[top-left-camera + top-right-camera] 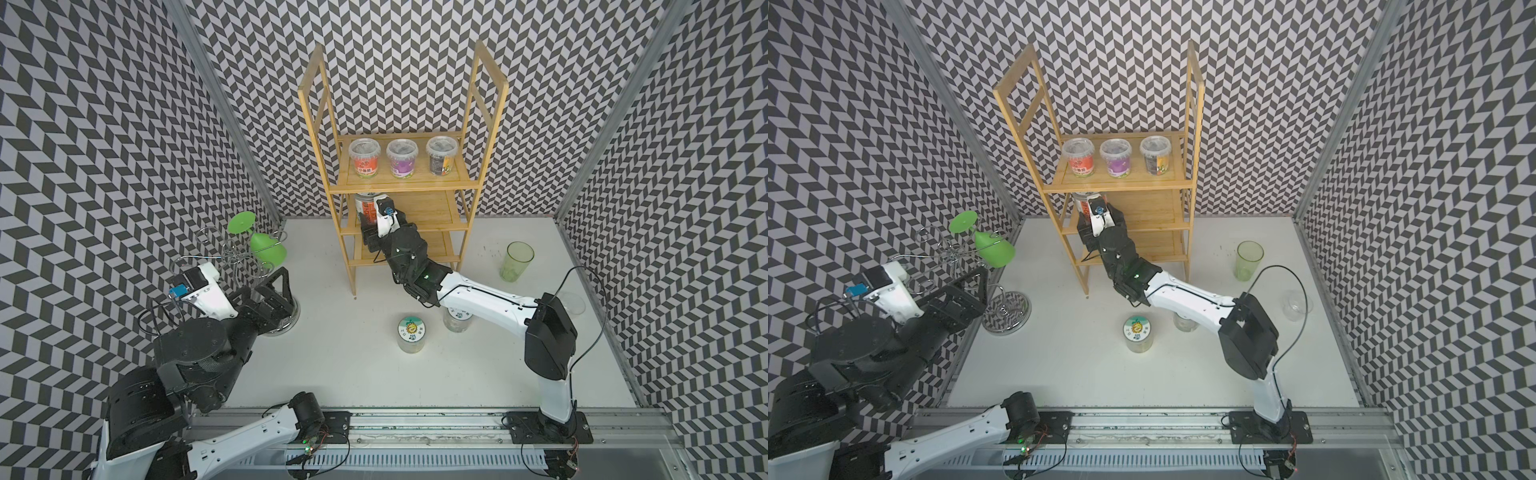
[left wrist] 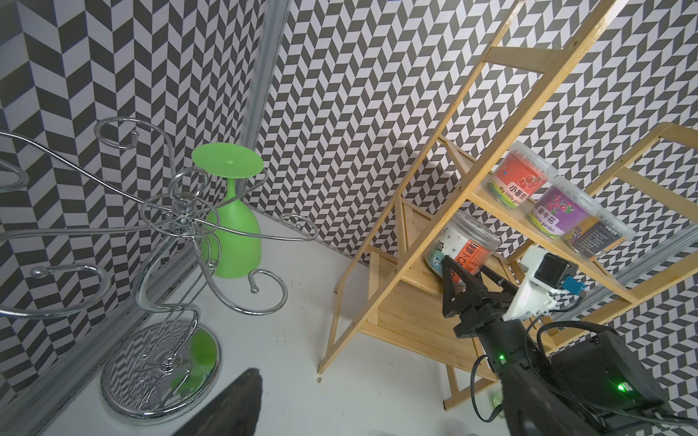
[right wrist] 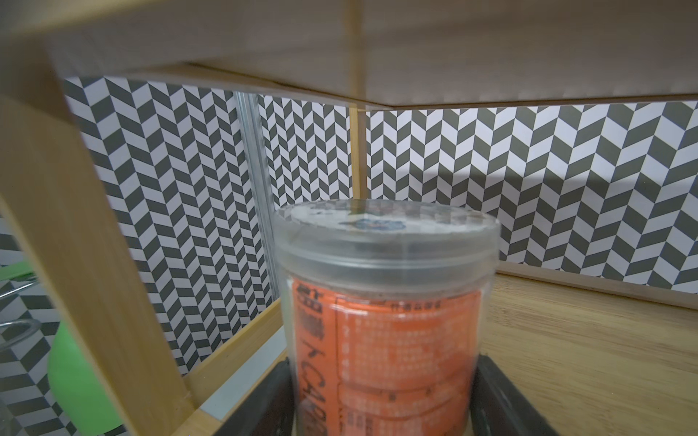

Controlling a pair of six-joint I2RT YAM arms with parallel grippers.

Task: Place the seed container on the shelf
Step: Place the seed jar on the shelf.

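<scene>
The seed container [image 3: 385,302], a clear jar with an orange label and a clear lid, is between the black fingers of my right gripper [image 3: 385,377], which is opening around its lower body. In both top views the jar [image 1: 368,205] [image 1: 1084,203] is at the left front of the middle tier of the bamboo shelf [image 1: 415,188], under the top board. The left wrist view shows it [image 2: 462,245] low over that tier's board [image 2: 408,313]; contact with the board cannot be told. My left gripper [image 1: 278,291] stands open and empty beside the chrome stand, far from the jar.
Three labelled tubs [image 1: 402,156] stand in a row on the shelf's top tier. A chrome wire stand [image 1: 249,257] holds an upside-down green goblet [image 1: 268,249] at the left. Two lidded jars [image 1: 411,334] [image 1: 457,318], a green tumbler [image 1: 518,262] and a clear glass [image 1: 571,303] are on the table.
</scene>
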